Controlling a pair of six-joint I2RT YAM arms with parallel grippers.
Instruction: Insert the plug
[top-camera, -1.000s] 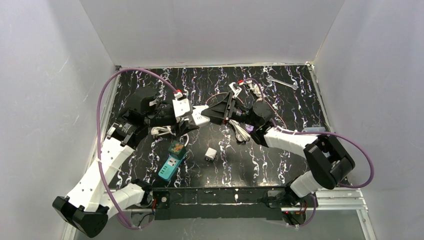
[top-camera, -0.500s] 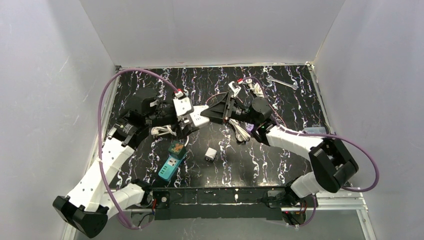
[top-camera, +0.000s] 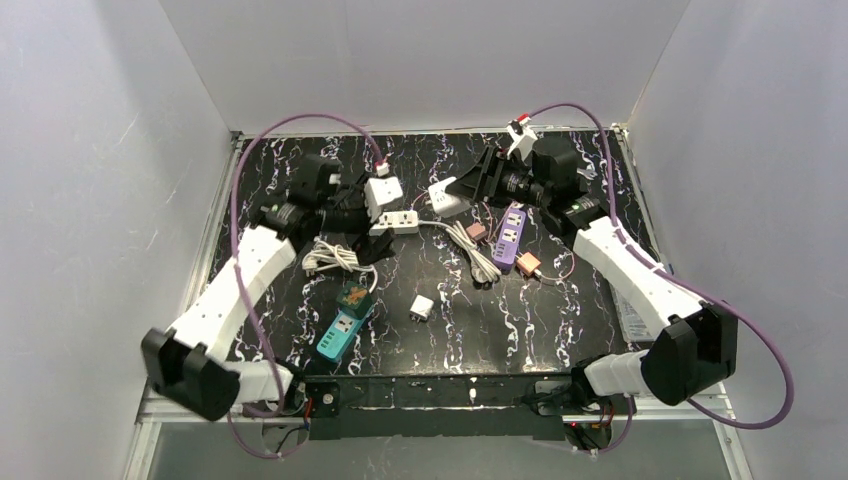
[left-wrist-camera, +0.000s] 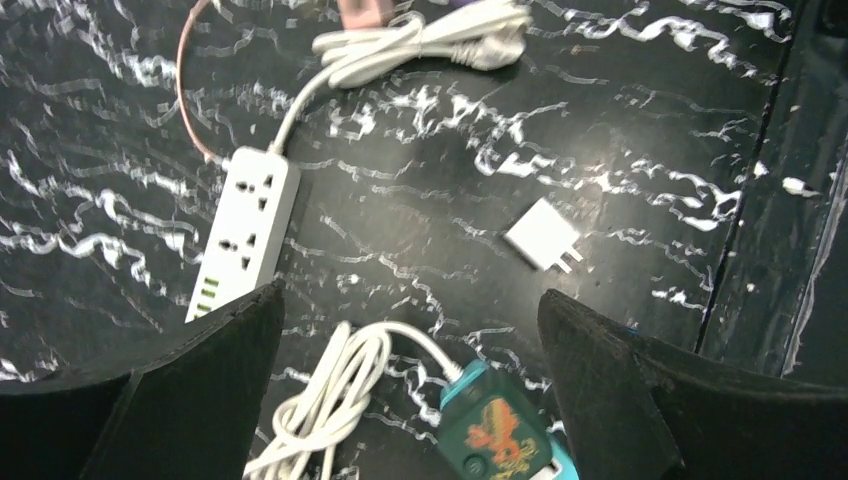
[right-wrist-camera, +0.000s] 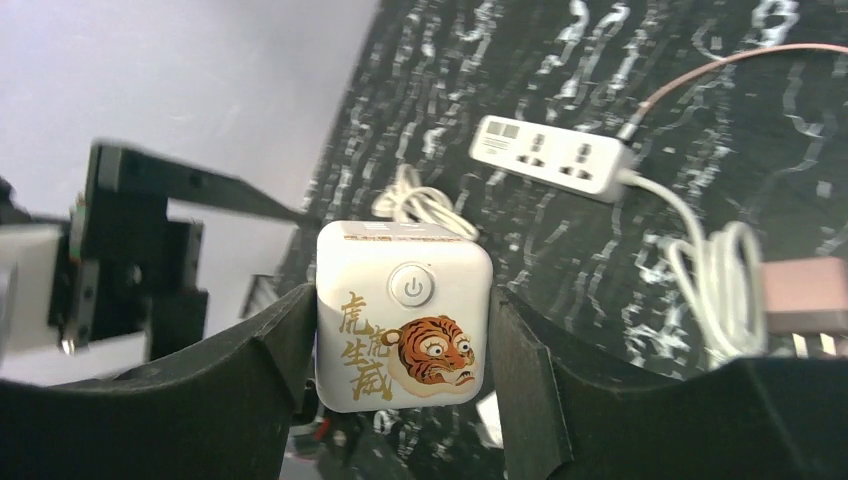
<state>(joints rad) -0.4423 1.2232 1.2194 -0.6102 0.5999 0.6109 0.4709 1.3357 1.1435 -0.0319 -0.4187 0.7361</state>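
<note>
A white cube plug (right-wrist-camera: 402, 315) with a tiger print and a power button sits squeezed between my right gripper's (right-wrist-camera: 400, 335) fingers. In the top view that gripper (top-camera: 455, 195) holds the white cube plug (top-camera: 443, 197) above the back middle of the table. My left gripper (left-wrist-camera: 410, 300) stands wide open with nothing between its fingers. It hovers over the left middle of the table (top-camera: 365, 232). A white power strip (top-camera: 393, 222) (left-wrist-camera: 245, 228) lies on the table between the two grippers. It also shows beyond the cube as the white power strip (right-wrist-camera: 550, 155).
A teal power strip (top-camera: 335, 335) with a green cube (left-wrist-camera: 495, 430) plugged in lies front left, beside a coiled white cable (left-wrist-camera: 320, 410). A small white adapter (top-camera: 421, 309) lies near centre. A purple power strip (top-camera: 511, 233) and cable bundle (top-camera: 480, 255) lie under the right arm. A wrench (top-camera: 590, 172) lies back right.
The grippers met at the centre earlier. My left gripper opened and moved toward the back and slightly right. My right gripper closed on the white cube and carried it up and back to the right.
</note>
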